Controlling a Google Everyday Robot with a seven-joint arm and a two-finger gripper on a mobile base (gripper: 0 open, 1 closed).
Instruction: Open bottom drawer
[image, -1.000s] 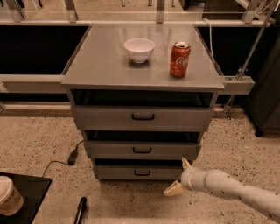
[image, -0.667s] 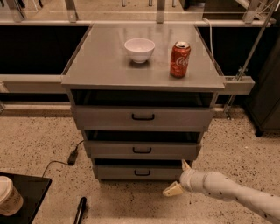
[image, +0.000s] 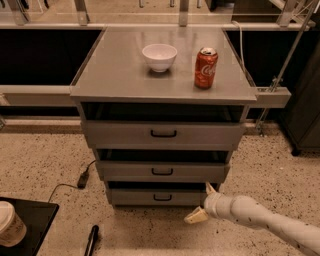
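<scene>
The bottom drawer (image: 150, 198) is the lowest grey metal front of the cabinet, with a small black bar handle (image: 162, 198). It sits closed, flush under the middle drawer (image: 162, 171). My gripper (image: 203, 202) hangs low at the drawer's right end, to the right of the handle and apart from it. Its two pale fingers are spread, one fingertip (image: 210, 188) up near the drawer's right corner and the other (image: 194, 216) down near the floor. It holds nothing.
A white bowl (image: 159, 56) and a red soda can (image: 205, 67) stand on the cabinet top (image: 115, 75). A black cable (image: 75, 184) lies on the speckled floor at left. A paper cup (image: 10, 225) sits on a black tray at bottom left.
</scene>
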